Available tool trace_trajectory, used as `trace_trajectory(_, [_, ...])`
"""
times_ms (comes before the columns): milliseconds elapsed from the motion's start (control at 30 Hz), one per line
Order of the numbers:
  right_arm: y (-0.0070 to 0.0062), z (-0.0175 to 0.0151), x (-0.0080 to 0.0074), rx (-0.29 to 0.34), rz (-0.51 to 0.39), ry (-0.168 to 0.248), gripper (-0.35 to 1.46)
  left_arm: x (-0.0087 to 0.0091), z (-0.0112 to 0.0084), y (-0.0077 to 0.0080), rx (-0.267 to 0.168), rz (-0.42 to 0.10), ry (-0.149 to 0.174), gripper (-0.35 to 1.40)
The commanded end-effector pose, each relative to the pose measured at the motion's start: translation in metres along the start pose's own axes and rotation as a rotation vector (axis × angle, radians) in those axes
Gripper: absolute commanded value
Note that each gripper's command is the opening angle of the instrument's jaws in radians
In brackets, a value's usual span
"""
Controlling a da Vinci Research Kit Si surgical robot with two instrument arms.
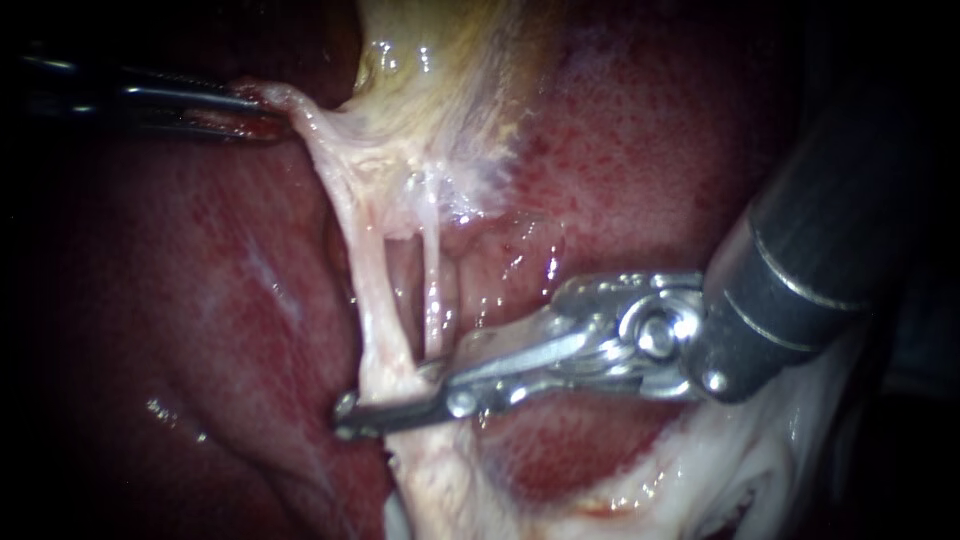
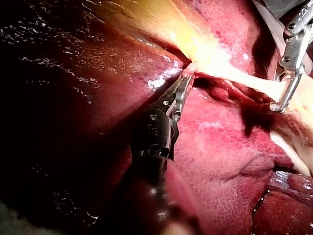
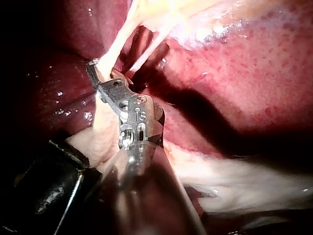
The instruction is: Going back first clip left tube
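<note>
- Endoscope: your left instrument (image 1: 262, 112) comes in at the upper-left edge. Its jaws are clamped on the pale flap (image 1: 300, 118) at the gallbladder (image 1: 440, 60) margin. The flap is taut, thin & stringy.
- Your right instrument (image 1: 347, 416) enters from the right, its thick dark shaft filling that side. The slim metal jaws sit nearly together w/ the left tube (image 1: 372, 290) between them. They touch it from both sides low on its length, tips just past it.
- The right tube (image 1: 433, 285) is thinner & glossy and runs just beside the left tube. Its lower end is hidden behind the jaws, w/ a narrow dark slot btw the two tubes.
- Room: there's open liver (image 1: 200, 300) left of the tubes, smooth, wet, dark red. The lower right is crowded by the shaft & ragged white tissue (image 1: 700, 470).
- Left wrist view: left instrument (image 2: 188, 77) jaws are narrow, pinched on the flap where the yellow gallbladder (image 2: 146, 19) meets the liver (image 2: 220, 161), which is finely speckled beside your shaft.
- The right instrument (image 2: 275, 107) sits ahead & off to one side, well apart. Its jaws form a slim metal loop w/ the tips together.
- Right wrist view: on the right instrument (image 3: 93, 63), the left tube (image 3: 115, 46) passes btw the jaws near the tips. The right tube (image 3: 146, 49) is just beyond, clear of the metal.
- Mottled red liver (image 3: 244, 83) lies on the far side. Soft, frayed white tissue (image 3: 234, 181) lies beside the shaft.
</note>
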Motion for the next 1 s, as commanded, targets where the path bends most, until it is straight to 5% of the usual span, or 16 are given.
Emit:
trace_trajectory(33, [0.0003, 0.0002, 0.0, 0.008, -0.007, -0.009, -0.13, 0.0, 0.0, 0.0, 0.0, 0.0, 0.0, -0.35])
trace_trajectory(67, [0.0005, 0.0004, -0.0001, 0.017, -0.037, -0.016, 0.06, 0.0, 0.0, 0.0, 0.0, 0.0, 0.0, -0.35])
trace_trajectory(200, [0.0017, 0.0012, -0.0007, 0.001, -0.101, -0.01, 0.38, 0.0, 0.0, 0.0, 0.0, 0.0, 0.0, -0.35])
trace_trajectory(600, [0.0056, -0.0002, -0.0022, -0.128, -0.311, 0.048, 0.5, -0.0001, -0.0002, 0.0, -0.001, 0.0, 0.0, -0.35])
trace_trajectory(833, [0.0049, -0.0032, -0.0031, -0.147, -0.416, 0.049, 0.5, -0.0002, -0.0003, 0.0, -0.001, 0.001, 0.0, -0.35])
trace_trajectory(1000, [0.0036, -0.0064, -0.0036, -0.219, -0.472, 0.071, 0.5, -0.0002, -0.0004, 0.0, -0.002, 0.001, 0.0, -0.35])
